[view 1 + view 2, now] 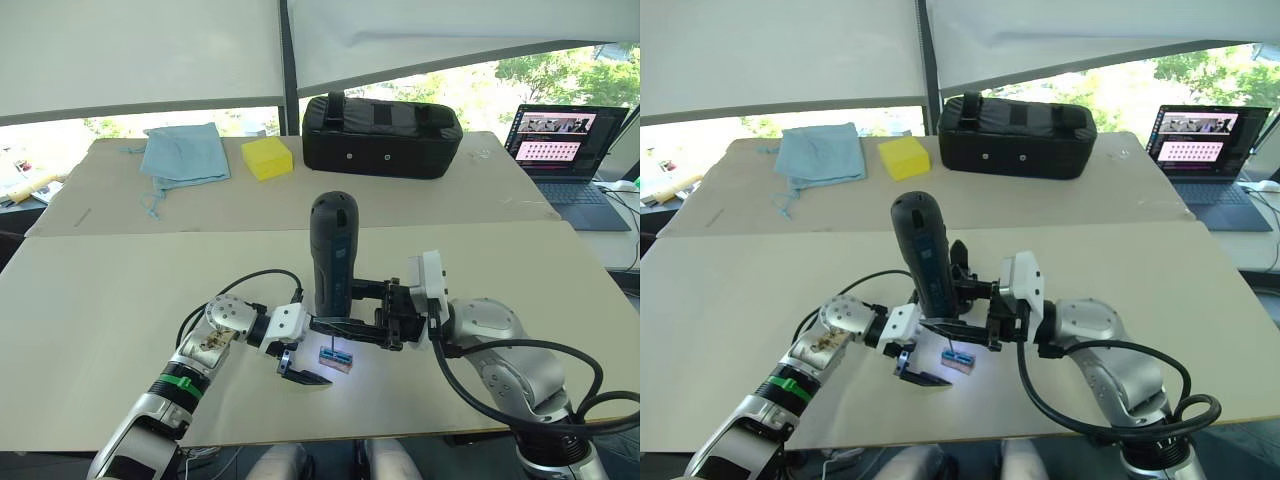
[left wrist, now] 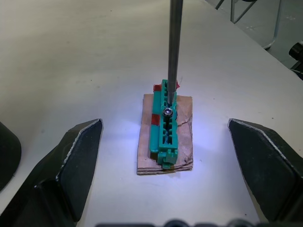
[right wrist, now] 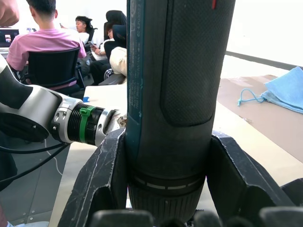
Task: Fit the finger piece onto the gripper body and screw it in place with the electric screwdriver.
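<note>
1. The electric screwdriver is held upright by the right tool, whose two fingers are closed tight around its dark body. It stands near the front edge of the tabletop.

2. The thin metal bit is set down on a small silver screw. The screw sits in a little green block on a brown pad, lit by the white light.

3. The left tool is open wide. Nothing is held in it. One finger is seen on each side of the green block, well apart from it.

4. The block could be tipped or pushed away if the bit is pressed down at a slant, because the block is not held by anything.

5. The screw could be lost if the bit is lifted too fast, or if the screw is not stuck well to the bit. It could roll off the tabletop.

6. The screwdriver could slip in the right tool if it is turned or bumped, since it is tall and heavy at the top.

7. The block could be knocked over if the left tool is closed or moved carelessly.

8. It cannot be told where the finger piece and the gripper body are.
</note>
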You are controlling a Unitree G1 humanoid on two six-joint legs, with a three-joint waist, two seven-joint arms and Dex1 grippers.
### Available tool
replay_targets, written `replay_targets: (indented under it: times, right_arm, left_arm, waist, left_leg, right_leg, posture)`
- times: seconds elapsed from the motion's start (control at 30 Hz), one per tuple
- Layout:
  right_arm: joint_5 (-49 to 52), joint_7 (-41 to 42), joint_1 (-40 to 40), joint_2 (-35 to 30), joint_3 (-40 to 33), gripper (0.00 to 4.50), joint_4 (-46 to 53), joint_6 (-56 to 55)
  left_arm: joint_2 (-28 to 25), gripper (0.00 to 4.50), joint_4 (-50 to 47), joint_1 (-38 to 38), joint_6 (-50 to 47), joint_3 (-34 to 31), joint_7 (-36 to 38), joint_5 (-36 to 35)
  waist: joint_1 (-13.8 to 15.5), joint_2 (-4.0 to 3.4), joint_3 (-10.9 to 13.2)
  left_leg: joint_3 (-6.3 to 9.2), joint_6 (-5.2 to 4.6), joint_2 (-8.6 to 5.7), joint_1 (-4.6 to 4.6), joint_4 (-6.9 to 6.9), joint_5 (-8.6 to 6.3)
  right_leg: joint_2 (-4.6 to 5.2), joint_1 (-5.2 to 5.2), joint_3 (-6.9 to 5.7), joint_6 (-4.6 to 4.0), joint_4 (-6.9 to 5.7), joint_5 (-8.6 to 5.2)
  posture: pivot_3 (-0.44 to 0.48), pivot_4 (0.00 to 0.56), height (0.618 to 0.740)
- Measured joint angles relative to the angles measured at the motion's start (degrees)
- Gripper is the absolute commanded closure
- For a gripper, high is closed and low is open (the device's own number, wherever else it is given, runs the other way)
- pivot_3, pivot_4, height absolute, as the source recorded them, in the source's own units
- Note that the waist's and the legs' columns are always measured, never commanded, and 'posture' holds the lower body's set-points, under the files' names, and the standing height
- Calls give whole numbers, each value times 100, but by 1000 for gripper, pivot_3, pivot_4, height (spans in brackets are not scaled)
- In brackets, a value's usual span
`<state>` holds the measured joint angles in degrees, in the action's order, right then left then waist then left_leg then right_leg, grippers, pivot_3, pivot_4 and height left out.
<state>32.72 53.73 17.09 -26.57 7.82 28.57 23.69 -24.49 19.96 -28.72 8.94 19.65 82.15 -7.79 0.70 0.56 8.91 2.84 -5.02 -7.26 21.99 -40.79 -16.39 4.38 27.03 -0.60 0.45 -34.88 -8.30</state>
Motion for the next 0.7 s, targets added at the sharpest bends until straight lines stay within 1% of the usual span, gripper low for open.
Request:
replay_targets:
  times: [0.7]
  right_arm:
    - [-122, 11, 0, -17, 41, 2582, -187, 0]
  left_arm:
    - [55, 0, 85, -37, 0, 0, -62, -2]
  waist:
    - [1, 0, 0]
  left_leg:
    - [0, 0, 0, 0, 0, 0]
  right_leg:
    - [0, 0, 0, 0, 0, 0]
  posture:
    - [0, 150, 740]
